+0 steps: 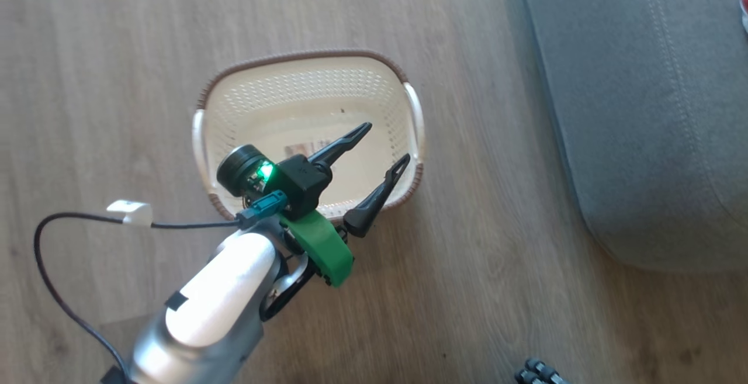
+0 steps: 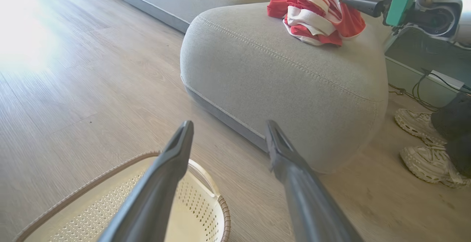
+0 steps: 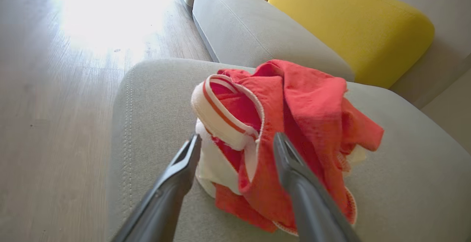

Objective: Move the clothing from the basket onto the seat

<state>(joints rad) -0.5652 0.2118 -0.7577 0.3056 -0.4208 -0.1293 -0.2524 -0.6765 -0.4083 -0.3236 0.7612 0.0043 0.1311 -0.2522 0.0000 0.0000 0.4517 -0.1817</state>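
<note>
Clothing point(image 3: 294, 124): red-and-white bundle heaped on top of the seat point(image 3: 154, 98), near its rounded corner. Right gripper point(image 3: 237, 136) is over the seat, fingers spread wide either side of the striped waistband point(image 3: 220, 116), not pinching it, so released. Basket point(image 1: 280, 89) is on the wood floor point(image 1: 497, 284) beside the seat, not touching it, bottom sticker point(image 1: 297, 150) showing. Left gripper point(image 1: 387, 141) hangs above the basket's seat-side end, jaws wide, holding nothing.
</note>
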